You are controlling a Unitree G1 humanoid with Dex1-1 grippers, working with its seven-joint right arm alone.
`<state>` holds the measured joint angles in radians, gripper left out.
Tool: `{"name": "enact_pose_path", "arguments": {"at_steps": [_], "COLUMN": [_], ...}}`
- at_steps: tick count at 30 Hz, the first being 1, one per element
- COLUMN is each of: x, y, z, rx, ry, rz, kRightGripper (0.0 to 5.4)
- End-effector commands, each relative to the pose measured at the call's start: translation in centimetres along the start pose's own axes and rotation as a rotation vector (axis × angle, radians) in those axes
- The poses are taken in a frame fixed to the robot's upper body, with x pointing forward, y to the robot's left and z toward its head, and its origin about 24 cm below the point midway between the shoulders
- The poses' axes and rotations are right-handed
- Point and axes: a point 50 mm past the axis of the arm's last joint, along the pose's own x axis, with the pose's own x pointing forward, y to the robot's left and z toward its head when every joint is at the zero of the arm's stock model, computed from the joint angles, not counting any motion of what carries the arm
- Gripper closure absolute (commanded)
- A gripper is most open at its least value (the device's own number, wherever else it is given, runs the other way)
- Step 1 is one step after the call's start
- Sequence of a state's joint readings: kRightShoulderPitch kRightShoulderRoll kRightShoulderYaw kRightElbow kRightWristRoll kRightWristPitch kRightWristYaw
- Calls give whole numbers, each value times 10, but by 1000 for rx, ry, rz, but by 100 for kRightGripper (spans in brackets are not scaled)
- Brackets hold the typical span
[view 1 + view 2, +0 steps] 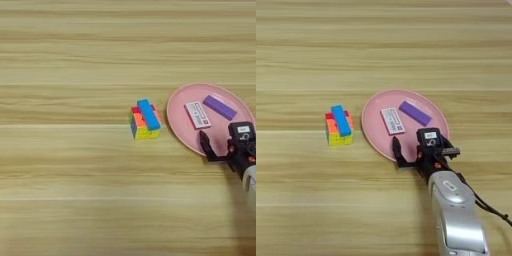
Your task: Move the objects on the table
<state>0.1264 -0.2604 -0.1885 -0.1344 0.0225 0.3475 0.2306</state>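
So the puzzle cube (339,131) is sitting out on the counter (306,60) with the blue block (341,120) lying flat across its top — stacked, not just beside it. To its right, the pink plate (373,135) is carrying the white-and-red card (392,120) and the purple block (415,113), lying side by side but apart. The end effector (423,152) is hanging over the plate's near rim, fingers spread wide and holding nothing — my guess is it's come down to move the plate.
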Motion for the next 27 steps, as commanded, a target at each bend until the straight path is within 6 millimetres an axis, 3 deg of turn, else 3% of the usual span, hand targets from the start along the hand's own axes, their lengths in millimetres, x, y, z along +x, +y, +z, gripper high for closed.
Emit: {"name": "enact_pose_path", "arguments": {"at_steps": [1, 21, 27], "x": [-1, -30, -29], "y": [-4, 2, 4], "z": [12, 11, 17], "rx": [-21, 2, 22], "ry": [-32, 25, -14], "rz": [16, 93, 93], "kRightGripper": [2, 2, 2]}}
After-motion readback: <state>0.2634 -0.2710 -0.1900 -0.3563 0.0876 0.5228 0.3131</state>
